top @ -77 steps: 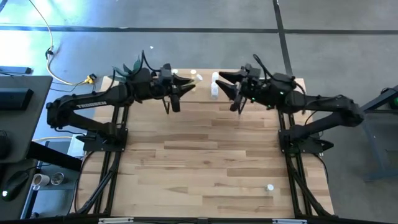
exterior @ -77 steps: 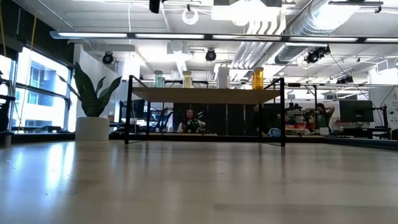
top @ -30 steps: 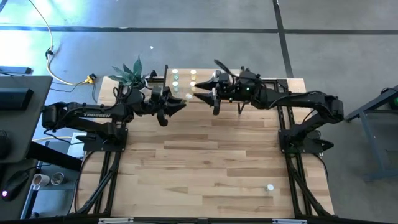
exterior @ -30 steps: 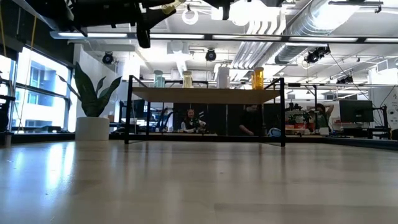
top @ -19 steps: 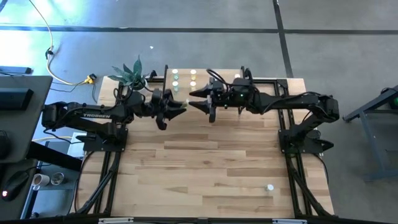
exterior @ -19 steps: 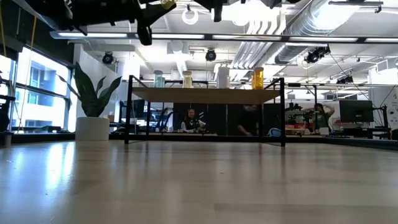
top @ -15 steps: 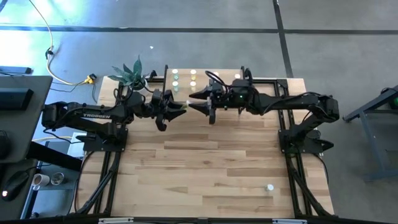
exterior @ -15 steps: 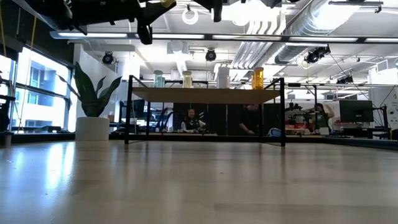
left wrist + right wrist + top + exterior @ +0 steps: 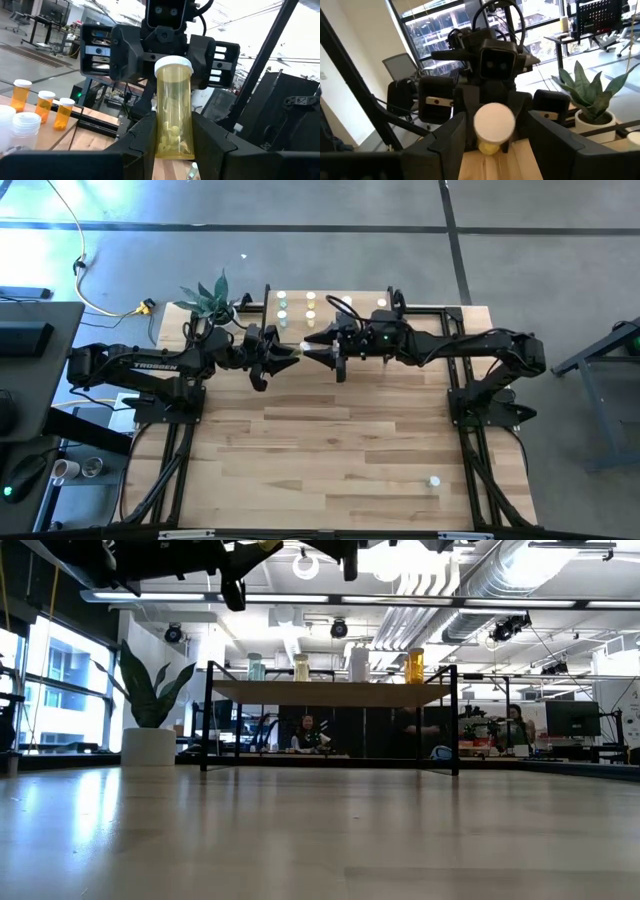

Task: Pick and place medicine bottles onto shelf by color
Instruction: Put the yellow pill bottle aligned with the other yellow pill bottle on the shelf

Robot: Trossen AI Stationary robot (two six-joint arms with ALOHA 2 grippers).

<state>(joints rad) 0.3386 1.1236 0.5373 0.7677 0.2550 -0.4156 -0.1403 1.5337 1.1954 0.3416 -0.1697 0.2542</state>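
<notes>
Above centre in the high view, the two arms meet nose to nose in front of the shelf (image 9: 425,311). The left gripper (image 9: 172,135) pinches a yellow bottle (image 9: 173,112) low on its body, white cap pointing at the right gripper (image 9: 492,131), whose fingers are spread either side of the cap, apparently not yet touching it. The bottle looks light, stiff and smooth-walled, so it could slip or twist in a handover. The better hold is probably the upper body just under the cap. Orange bottles (image 9: 40,105) stand at left in the left wrist view.
</notes>
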